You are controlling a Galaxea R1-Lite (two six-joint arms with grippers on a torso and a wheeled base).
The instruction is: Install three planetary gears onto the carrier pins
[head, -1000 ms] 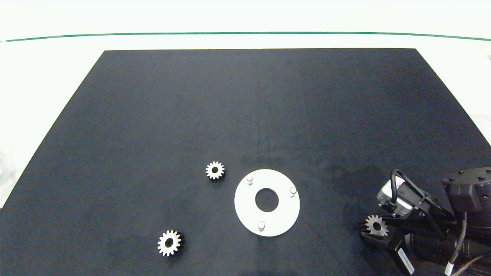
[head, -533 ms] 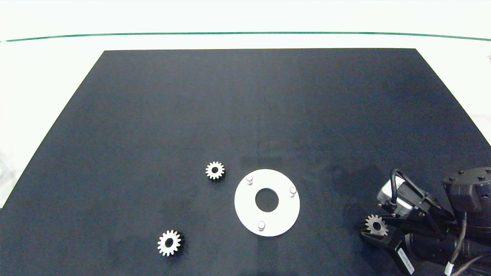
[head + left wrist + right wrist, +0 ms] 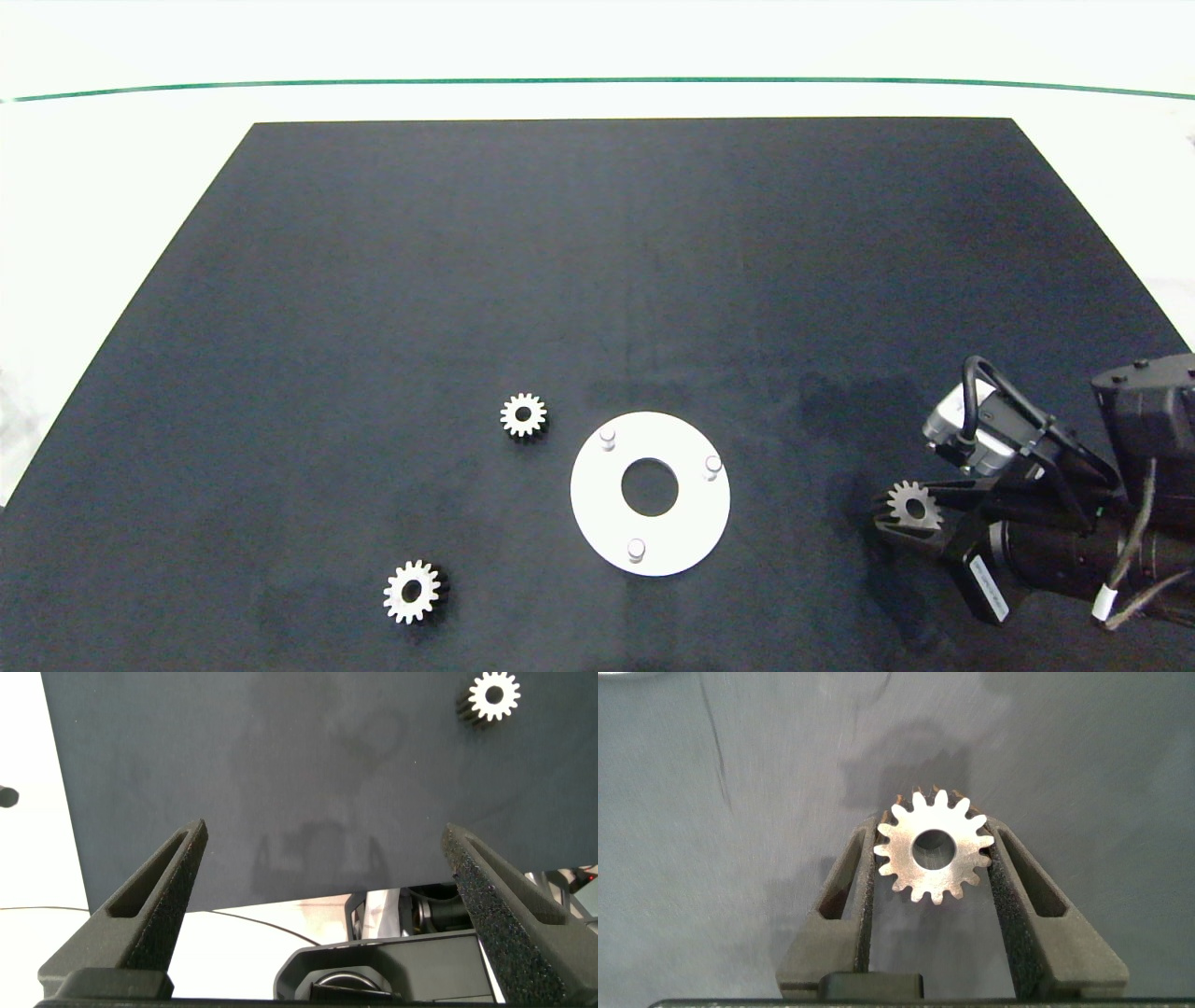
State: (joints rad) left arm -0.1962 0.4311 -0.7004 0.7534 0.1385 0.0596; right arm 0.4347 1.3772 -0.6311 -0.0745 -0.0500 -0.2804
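The gear (image 3: pixel 913 505) sits clamped between the two fingers of my right gripper (image 3: pixel 910 509), face up, its round centre hole open to the head camera. In my right wrist view the gear (image 3: pixel 933 852) is squeezed on two opposite sides by the fingers (image 3: pixel 857 873), its teeth standing clear beyond their tips, and a soft shadow of it lies on the black mat (image 3: pixel 710 859) underneath, so it hangs above the surface rather than lying on it. This gear is well to the right of the disc (image 3: pixel 650 493), apart from it.

The disc lies flat on the mat (image 3: pixel 597 261) near the front middle, with a large centre hole and three pins standing in a triangle: one at the far left (image 3: pixel 608 436), one at the right (image 3: pixel 713 464), one at the near side (image 3: pixel 636 549). All three pins are bare.

A second gear (image 3: pixel 523 414) lies flat just beyond the disc's far-left edge, close to it but not touching. A third gear (image 3: pixel 412 591) lies flat further left and nearer the front, well apart from the disc.

My left gripper (image 3: pixel 327 873) is out of the head view; its own camera shows the fingers (image 3: pixel 154 905) spread wide with nothing between them, over the mat's edge, and one gear (image 3: pixel 493 696) lying on the mat beyond. The mat covers most of the white counter (image 3: pixel 112 187).
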